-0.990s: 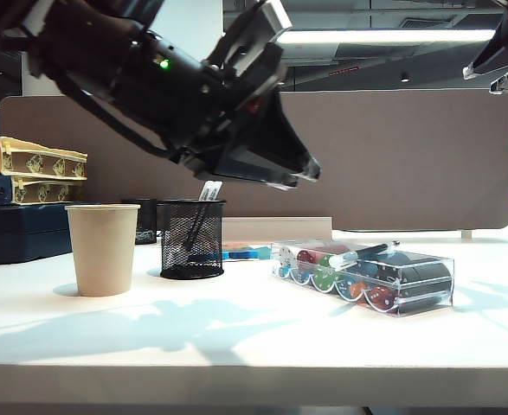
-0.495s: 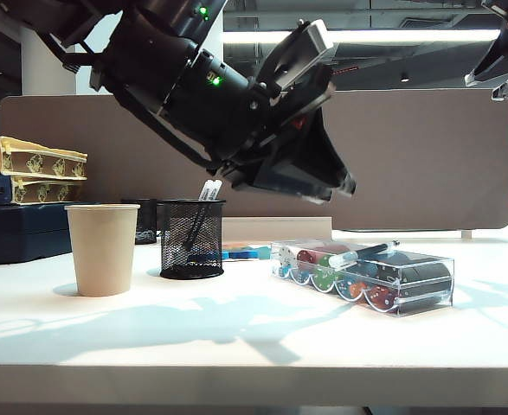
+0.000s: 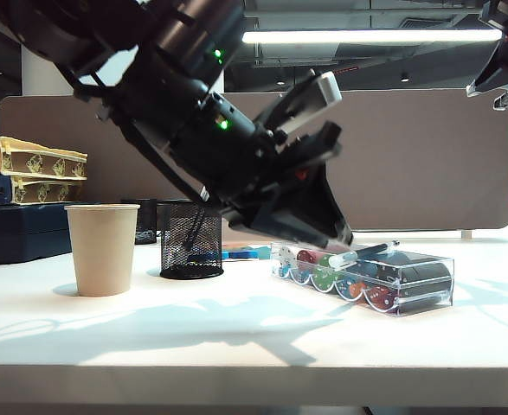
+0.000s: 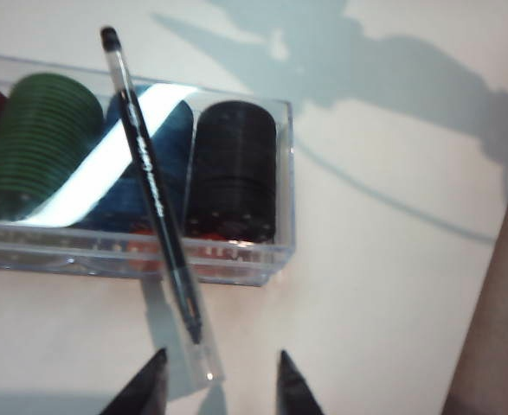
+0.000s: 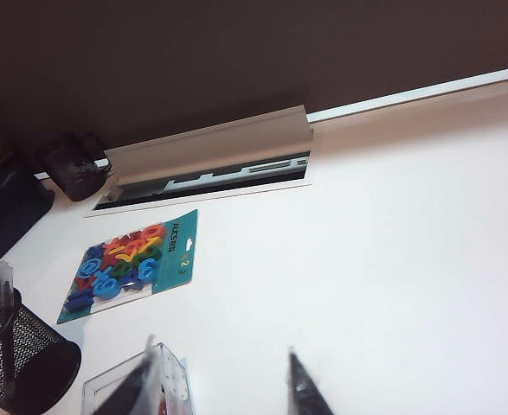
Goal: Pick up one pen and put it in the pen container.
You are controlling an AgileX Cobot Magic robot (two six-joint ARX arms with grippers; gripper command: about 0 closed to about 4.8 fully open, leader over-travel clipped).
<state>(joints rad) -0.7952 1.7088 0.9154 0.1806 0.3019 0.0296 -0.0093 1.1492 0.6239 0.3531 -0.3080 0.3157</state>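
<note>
The pen (image 3: 363, 252), black-barrelled with a clear whitish end, lies slanted across the top of the clear chip box (image 3: 366, 278). My left gripper (image 3: 342, 233) hangs just above the box's left part, tilted steeply down. In the left wrist view the pen (image 4: 150, 186) crosses the box (image 4: 236, 251), and its clear end reaches in between my open left gripper's (image 4: 219, 373) fingertips without touching them. The pen container (image 3: 191, 251), a black mesh cup, stands left of the box, also seen as the mesh cup (image 5: 20, 363) in the right wrist view. My right gripper (image 5: 221, 372) is open and empty, high at the right gripper (image 3: 489, 91) corner.
A beige paper cup (image 3: 103, 249) stands left of the mesh cup. A blue packet of coloured letters (image 5: 132, 264) lies behind the box, near a beige rail (image 5: 210, 151) along the partition. Another pen (image 5: 5, 311) stands in the mesh cup. Boxes (image 3: 28, 181) are stacked at far left.
My left arm has swung down and to the right, bringing its gripper from higher up to just over the chip box and pen. The right arm has sunk slightly.
</note>
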